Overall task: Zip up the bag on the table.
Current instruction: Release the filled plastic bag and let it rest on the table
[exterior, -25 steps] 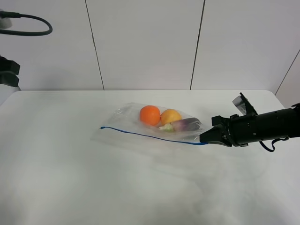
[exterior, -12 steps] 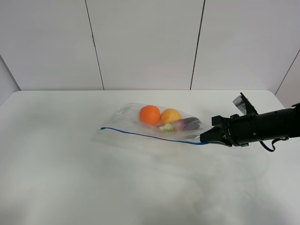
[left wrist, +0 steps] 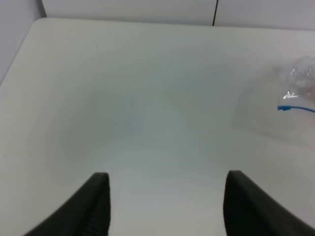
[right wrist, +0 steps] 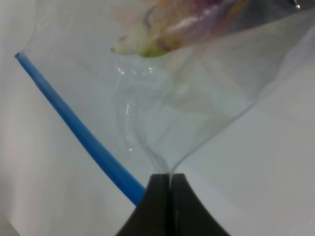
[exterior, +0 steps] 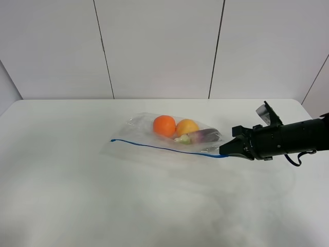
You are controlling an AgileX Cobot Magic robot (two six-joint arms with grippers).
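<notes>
I count 1 bag (exterior: 154, 146) with 1 orange (exterior: 164, 126), 1 yellow fruit and 1 eggplant (exterior: 204, 136) inside — my right gripper (exterior: 222, 151) is clenched on its corner, my left gripper (left wrist: 167, 201) released.

Left wrist view: bag (left wrist: 288, 96) cut by edge. Right wrist view: fruit (right wrist: 189, 19) blurred, cropped.

White panelled wall (exterior: 159, 46) is running behind the tabletop (exterior: 61, 180), with dark vertical seams (exterior: 103, 49) splitting it into panels and a slanted seam (exterior: 314, 80) showing at far right. A greyer side wall (exterior: 7, 85) is meeting it at the left corner. Orange (exterior: 164, 126), yellow fruit (exterior: 187, 127) and purple eggplant (exterior: 204, 136) are lying in a touching row, orange furthest left in the high view, the eggplant's pale green end (exterior: 182, 139) sitting just in front of the yellow fruit.
</notes>
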